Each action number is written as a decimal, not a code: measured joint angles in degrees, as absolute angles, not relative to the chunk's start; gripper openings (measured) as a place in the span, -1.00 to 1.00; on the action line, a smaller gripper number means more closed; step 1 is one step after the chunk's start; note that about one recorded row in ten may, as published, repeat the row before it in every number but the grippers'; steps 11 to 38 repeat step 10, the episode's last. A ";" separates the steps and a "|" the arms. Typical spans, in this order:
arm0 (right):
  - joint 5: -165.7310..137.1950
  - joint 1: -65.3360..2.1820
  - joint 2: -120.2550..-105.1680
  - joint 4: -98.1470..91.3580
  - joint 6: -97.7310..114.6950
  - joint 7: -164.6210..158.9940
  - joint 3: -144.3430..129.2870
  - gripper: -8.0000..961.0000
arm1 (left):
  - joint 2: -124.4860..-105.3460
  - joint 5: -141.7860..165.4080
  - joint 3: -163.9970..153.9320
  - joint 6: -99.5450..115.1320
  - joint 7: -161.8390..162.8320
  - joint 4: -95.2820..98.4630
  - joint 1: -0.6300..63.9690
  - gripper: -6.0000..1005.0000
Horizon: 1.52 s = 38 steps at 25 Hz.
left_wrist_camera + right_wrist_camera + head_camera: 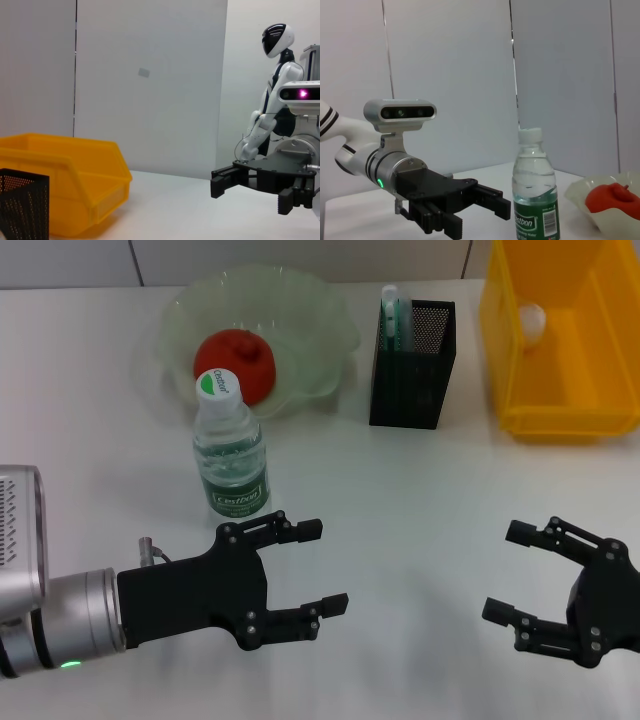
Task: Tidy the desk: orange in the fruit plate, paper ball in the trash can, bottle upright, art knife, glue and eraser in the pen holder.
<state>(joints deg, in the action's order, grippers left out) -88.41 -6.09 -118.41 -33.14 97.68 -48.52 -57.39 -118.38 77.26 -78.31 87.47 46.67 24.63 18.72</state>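
Left gripper (318, 567) jaws wide open, empty; bottle (230, 447) upright just beyond them. Right gripper (510, 571) jaws open, empty, over table (420, 510).

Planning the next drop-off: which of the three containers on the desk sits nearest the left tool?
The pale green fruit plate holding the orange-red fruit, just behind the bottle; the pen holder and yellow bin sit farther right.

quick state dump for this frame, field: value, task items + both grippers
bottle: upright, near side of the fruit plate
fruit plate: holds a red-orange fruit
pen holder: black mesh, a green-capped item standing inside
yellow bin: paper ball inside
left gripper: open, empty, just short of the bottle
right gripper: open, empty, over bare table
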 joint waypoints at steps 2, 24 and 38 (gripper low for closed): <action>-88.38 -6.18 -118.73 -33.13 97.41 -48.51 -56.96 0.76 | -118.39 77.26 -78.32 87.46 46.67 24.65 18.72 0.58; -88.25 -6.63 -119.00 -32.47 97.36 -48.51 -55.74 0.76 | -118.47 77.26 -78.08 87.62 46.64 24.93 18.34 0.58; -88.25 -6.63 -119.00 -32.47 97.36 -48.51 -55.74 0.76 | -118.47 77.26 -78.08 87.62 46.64 24.93 18.34 0.58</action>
